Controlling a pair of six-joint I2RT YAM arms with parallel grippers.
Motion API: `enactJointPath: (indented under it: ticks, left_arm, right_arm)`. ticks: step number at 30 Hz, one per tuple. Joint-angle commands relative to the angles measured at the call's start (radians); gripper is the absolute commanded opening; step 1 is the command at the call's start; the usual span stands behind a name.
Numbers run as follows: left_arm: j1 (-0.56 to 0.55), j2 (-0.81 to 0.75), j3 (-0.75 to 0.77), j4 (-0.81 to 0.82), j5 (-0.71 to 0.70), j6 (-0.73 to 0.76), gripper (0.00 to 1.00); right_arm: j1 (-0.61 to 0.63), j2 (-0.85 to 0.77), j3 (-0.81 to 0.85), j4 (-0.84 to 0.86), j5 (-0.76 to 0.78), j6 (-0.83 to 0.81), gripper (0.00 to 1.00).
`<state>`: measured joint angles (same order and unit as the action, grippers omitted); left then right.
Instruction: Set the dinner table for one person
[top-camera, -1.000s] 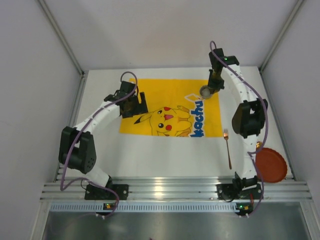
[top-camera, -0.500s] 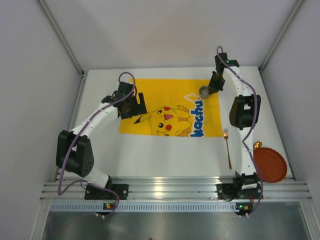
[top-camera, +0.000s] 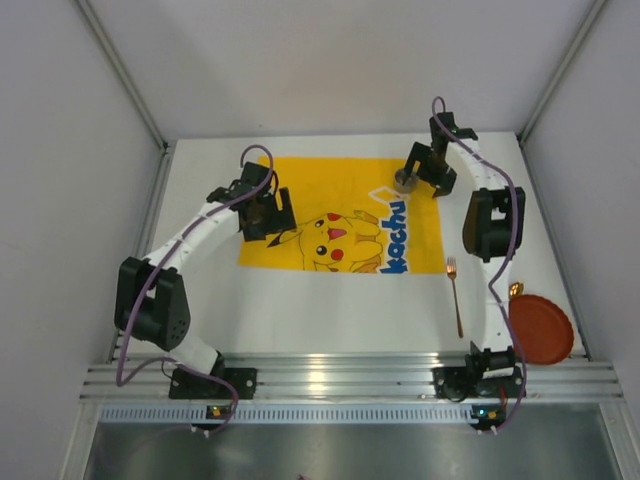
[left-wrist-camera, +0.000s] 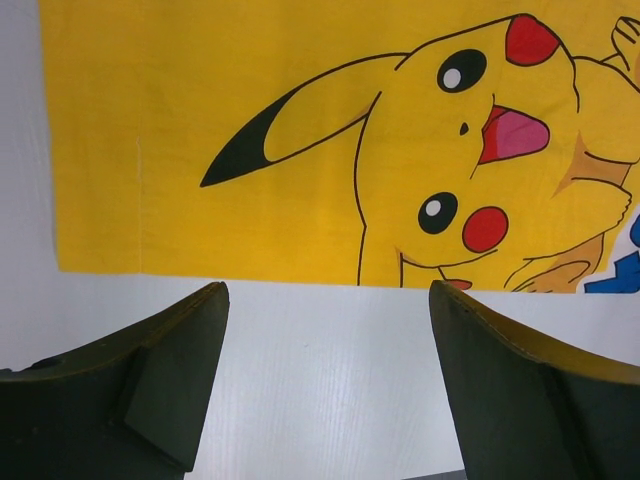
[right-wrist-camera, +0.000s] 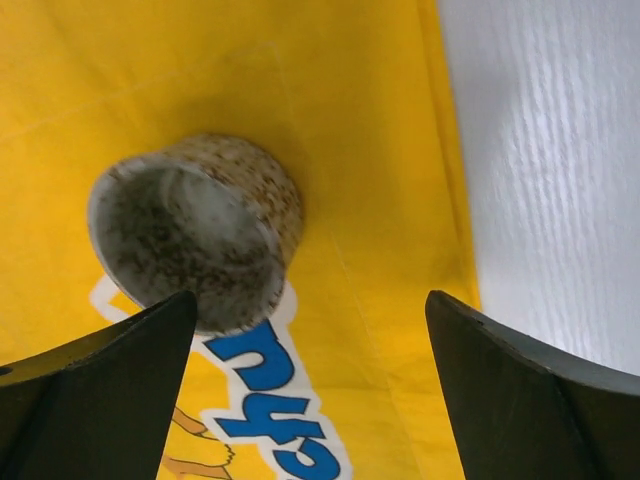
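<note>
A speckled cup (right-wrist-camera: 195, 230) stands upright on the far right corner of the yellow cartoon mat (right-wrist-camera: 370, 180), free of my right gripper (right-wrist-camera: 310, 300). That gripper is open just above the cup (top-camera: 405, 181), which sits ahead of its left finger (right-wrist-camera: 100, 390). My left gripper (left-wrist-camera: 327, 290) is open and empty over the white dinner table (left-wrist-camera: 320, 380) at the mat's (left-wrist-camera: 250, 130) left edge. In the top view the right gripper (top-camera: 426, 168) is at the mat's (top-camera: 340, 215) far right, and the left gripper (top-camera: 266, 212) at its left side.
A copper fork (top-camera: 455, 296) lies on the dinner table (top-camera: 330, 310) right of the mat. A red plate (top-camera: 541, 329) sits at the near right corner, with a small gold utensil end (top-camera: 516, 290) beside it. White walls enclose the table.
My right gripper has opened and let go of the cup, which now stands on the mat. The left arm has barely shifted.
</note>
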<state>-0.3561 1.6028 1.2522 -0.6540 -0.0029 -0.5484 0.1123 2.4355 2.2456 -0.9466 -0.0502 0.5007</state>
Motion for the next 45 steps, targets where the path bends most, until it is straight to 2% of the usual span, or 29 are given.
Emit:
enactJointPath:
  ticks: [1, 5, 6, 8, 9, 12, 15, 16, 18, 19, 20, 25, 33, 45]
  left_arm:
    - [-0.015, -0.101, -0.013, -0.065, -0.045, -0.039, 0.86]
    - [-0.024, -0.165, -0.082, -0.061, -0.049, -0.071, 0.86]
    - [-0.029, -0.176, -0.092, -0.058, -0.046, -0.08, 0.86]
    - [-0.035, -0.207, -0.125, -0.05, -0.034, -0.085, 0.86]
    - [-0.043, -0.216, -0.134, -0.044, -0.026, -0.087, 0.86]
    - [-0.052, -0.248, -0.171, -0.015, -0.003, -0.076, 0.86]
    - [-0.055, -0.27, -0.201, -0.001, 0.052, -0.071, 0.86]
    - [-0.057, -0.277, -0.204, -0.009, 0.066, -0.076, 0.85]
    - [-0.064, -0.319, -0.211, -0.009, 0.093, -0.085, 0.85]
    - [-0.067, -0.337, -0.229, -0.003, 0.098, -0.085, 0.85]
    - [-0.07, -0.355, -0.24, 0.002, 0.103, -0.09, 0.85]
    - [-0.072, -0.466, -0.299, -0.004, 0.109, -0.101, 0.85]
    - [-0.072, -0.567, -0.324, -0.056, 0.06, -0.054, 0.86]
    - [-0.07, -0.478, -0.293, -0.061, -0.023, -0.067, 0.86]
  right_arm:
    - [-0.006, -0.256, -0.114, 0.068, 0.077, -0.034, 0.98]
    - [-0.006, -0.504, -0.38, 0.104, 0.116, -0.041, 1.0]
    - [-0.005, -0.551, -0.502, 0.114, 0.112, -0.039, 1.0]
    - [-0.005, -0.679, -0.617, 0.12, 0.113, -0.034, 1.0]
    - [-0.005, -0.722, -0.73, 0.118, 0.115, -0.03, 1.0]
    - [-0.006, -0.881, -0.939, 0.106, 0.159, -0.011, 0.97]
    - [-0.006, -1.009, -1.1, 0.1, 0.17, 0.012, 0.84]
    - [-0.006, -1.048, -1.132, 0.092, 0.15, 0.027, 0.72]
    - [-0.008, -1.076, -1.219, 0.088, 0.125, 0.068, 0.61]
    - [-0.01, -1.092, -1.245, 0.091, 0.11, 0.076, 0.51]
    - [-0.013, -1.098, -1.267, 0.094, 0.113, 0.082, 0.48]
    - [-0.014, -1.092, -1.353, 0.106, 0.148, 0.128, 0.4]
    - [-0.014, -1.052, -1.399, 0.166, 0.181, 0.151, 0.4]
    - [-0.059, -0.865, -1.405, 0.238, 0.165, 0.09, 0.34]
